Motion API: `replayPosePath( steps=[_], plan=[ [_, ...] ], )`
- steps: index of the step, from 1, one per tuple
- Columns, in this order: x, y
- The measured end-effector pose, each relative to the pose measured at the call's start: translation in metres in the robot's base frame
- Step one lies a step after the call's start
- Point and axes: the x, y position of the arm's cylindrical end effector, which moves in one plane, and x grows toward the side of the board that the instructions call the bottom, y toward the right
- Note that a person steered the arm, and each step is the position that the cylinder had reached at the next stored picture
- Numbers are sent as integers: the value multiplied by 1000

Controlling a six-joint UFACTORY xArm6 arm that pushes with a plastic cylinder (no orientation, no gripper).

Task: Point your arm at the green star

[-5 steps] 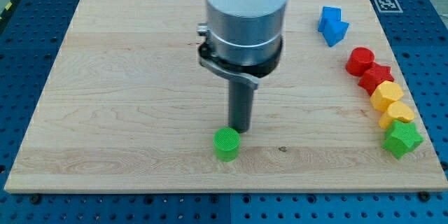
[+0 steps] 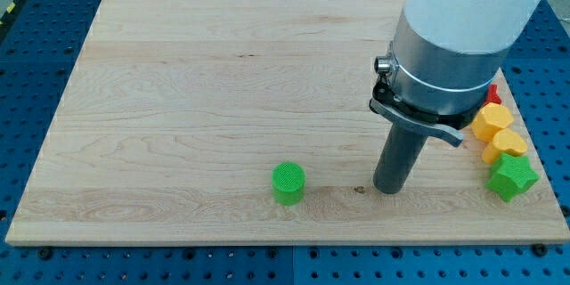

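The green star [image 2: 511,176] lies at the view's lower right, at the bottom end of a column of blocks near the board's right edge. My tip [image 2: 389,190] rests on the board to the left of the star, well apart from it. A green cylinder [image 2: 288,183] stands further left of my tip. The arm's grey body hides the upper part of the block column.
Two yellow blocks [image 2: 492,123] [image 2: 503,145] sit just above the green star. A sliver of a red block [image 2: 492,95] shows above them beside the arm. The wooden board [image 2: 178,98] lies on a blue perforated table.
My tip has moved to the view's right, from just above the green cylinder toward the green star. The arm now hides the blue and most red blocks. No block has moved.
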Motion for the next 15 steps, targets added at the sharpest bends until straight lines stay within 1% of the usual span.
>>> replayPosePath(
  steps=[1,3,5,6,9,12,13,15],
  plan=[
    [18,8],
    [22,11],
    [46,25],
    [47,26],
    [52,69],
    [52,86],
    [52,115],
    [50,210]
  ],
)
